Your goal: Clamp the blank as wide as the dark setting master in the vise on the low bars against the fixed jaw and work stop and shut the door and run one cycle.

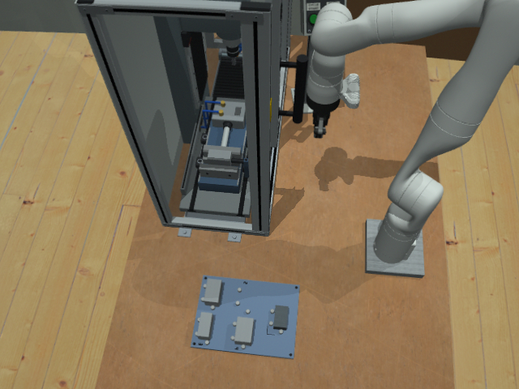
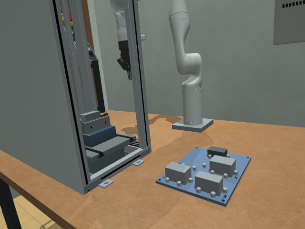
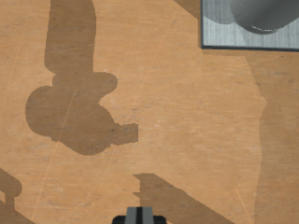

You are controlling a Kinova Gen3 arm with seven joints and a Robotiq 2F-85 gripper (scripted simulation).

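Observation:
My gripper is shut and empty, high above the table to the right of the guard, near the black door handle. A light grey blank sits in the vise, behind the fixed jaw. The work stop is at its door-side end; exact contact and the low bars are hidden. The dark setting master stands on the blue plate. The green button shows; the knob's position and door closure cannot be told.
Three other blanks stand upright on the plate among small pins. The guard's corner post stands between the vise and my arm. The robot base is at the right.

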